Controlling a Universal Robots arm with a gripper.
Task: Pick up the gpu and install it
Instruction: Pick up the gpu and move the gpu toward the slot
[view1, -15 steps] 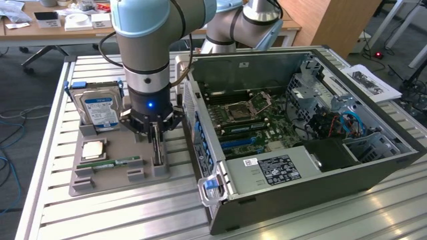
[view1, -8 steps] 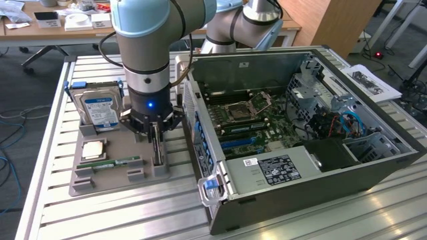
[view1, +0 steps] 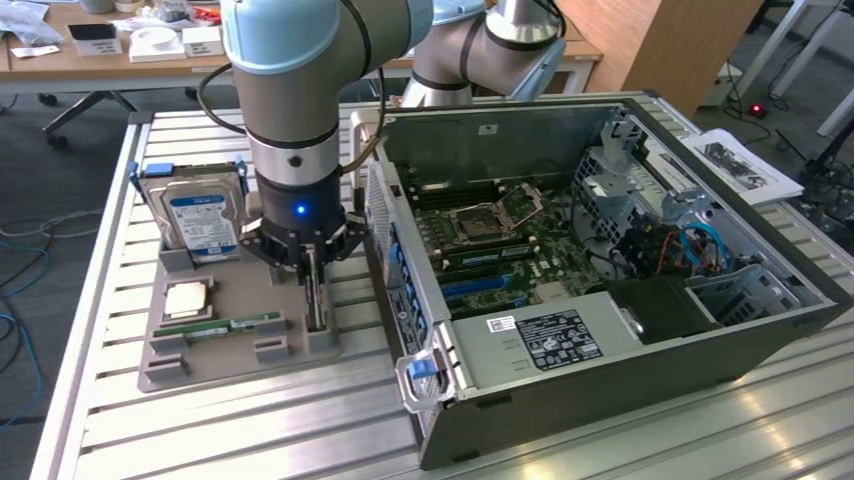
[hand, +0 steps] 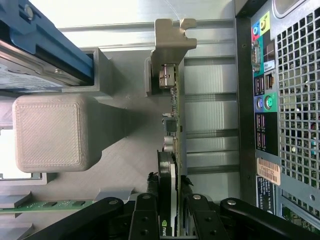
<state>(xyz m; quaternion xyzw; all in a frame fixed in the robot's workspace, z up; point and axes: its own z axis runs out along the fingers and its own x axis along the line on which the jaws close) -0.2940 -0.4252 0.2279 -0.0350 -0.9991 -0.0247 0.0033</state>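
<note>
Gripper (view1: 314, 285) low over the gray fixture tray (view1: 200, 345), at the exterior view's left of the open computer case (view1: 801, 300). Fingers (hand: 192, 210) apart, one at each face of the gpu (hand: 172, 125), close against it, gripping it. Card on edge in the slot at the tray's right side, silver bracket (hand: 170, 37) at one end, just beside the case's back panel (hand: 265, 125).

Likely trouble, as a judgement: a bite on the bulging fan cooler (hand: 164, 175) rather than on flat board, hence a tilted card and a snag on the slot walls. Also a knock of the bracket against the back panel, so near. Also too hard a squeeze on so thin a board.

Tray contents: hard drive (view1: 200, 215) upright in the far-left cradle, processor chip (view1: 187, 300) flat in a square pocket, memory stick (view1: 234, 325) on edge in the near groove. Case contents: motherboard (view1: 494, 230), blue expansion slots (view1: 474, 288), blue cables (view1: 694, 245) toward the right.
</note>
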